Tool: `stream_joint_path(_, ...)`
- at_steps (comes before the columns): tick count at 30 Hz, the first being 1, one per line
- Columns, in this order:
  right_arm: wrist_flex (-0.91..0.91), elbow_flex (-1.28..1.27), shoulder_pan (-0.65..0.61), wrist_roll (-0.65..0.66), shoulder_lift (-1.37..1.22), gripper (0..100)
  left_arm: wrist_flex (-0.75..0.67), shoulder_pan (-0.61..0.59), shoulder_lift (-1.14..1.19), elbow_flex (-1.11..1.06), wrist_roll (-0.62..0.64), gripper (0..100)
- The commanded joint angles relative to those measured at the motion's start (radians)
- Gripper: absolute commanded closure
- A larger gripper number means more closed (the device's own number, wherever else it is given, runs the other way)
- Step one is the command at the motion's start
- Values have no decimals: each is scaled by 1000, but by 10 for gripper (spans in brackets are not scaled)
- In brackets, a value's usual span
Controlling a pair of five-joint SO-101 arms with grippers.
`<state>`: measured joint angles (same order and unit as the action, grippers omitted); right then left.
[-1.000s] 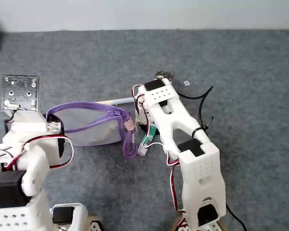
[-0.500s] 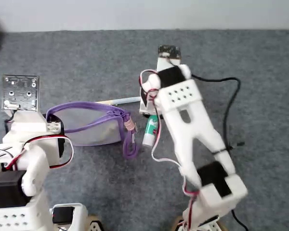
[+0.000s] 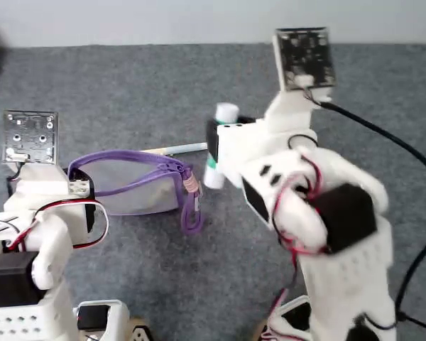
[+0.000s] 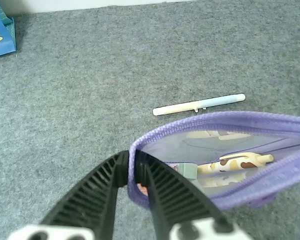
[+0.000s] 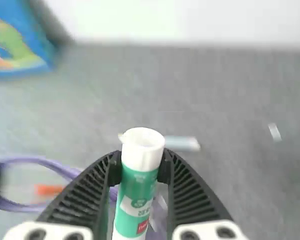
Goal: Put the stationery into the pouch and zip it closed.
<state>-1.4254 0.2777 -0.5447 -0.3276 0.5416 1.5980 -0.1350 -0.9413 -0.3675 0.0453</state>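
The purple mesh pouch (image 3: 128,183) lies open on the grey table, and my left gripper (image 3: 78,188) is shut on its left rim. In the left wrist view the fingers (image 4: 115,180) pinch the pouch rim (image 4: 135,160); a spotted pen (image 4: 235,162) and other small items lie inside. My right gripper (image 3: 214,145), raised beyond the pouch's zipper end, is shut on a green-and-white glue stick (image 3: 216,153). In the right wrist view the glue stick (image 5: 137,185) stands between the jaws of my right gripper (image 5: 139,165). A pastel pen (image 3: 176,149) lies on the table behind the pouch.
A blue box (image 4: 0,30) stands at the far left edge of the table. The pouch's loop strap (image 3: 192,217) trails toward the front. A small white scrap (image 5: 274,131) lies on the mat beyond the pastel pen (image 5: 180,143).
My right arm has lifted the glue stick off the table beside the pouch's zipper end and swung it up and back. The left arm and pouch have not moved.
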Motion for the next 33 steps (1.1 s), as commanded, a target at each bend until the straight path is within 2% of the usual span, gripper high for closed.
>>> stream_joint_path(1, 145, 29, -74, 14, 45, 991, -2, 9, 17, -35, 8, 989)
stream_joint_path(6, 312, 6, -209, 75, 41, 991, 0, 9, 17, -36, 8, 989)
stream_joint_path(10, 455, -129, -331, 172, 56, 991, -2, 9, 17, -56, 8, 989)
stream_joint_path(14, 631, -293, -387, 258, 82, 991, -3, 8, 11, -68, 8, 989)
stream_joint_path(22, 947, -643, -403, 384, 153, 991, -3, 8, 11, -67, 6, 989)
stream_joint_path(28, 1056, -819, -397, 437, 180, 991, -3, 9, 11, -65, 6, 989)
stream_joint_path(33, 1058, -841, -397, 459, 188, 957, -3, 9, 11, -65, 6, 989)
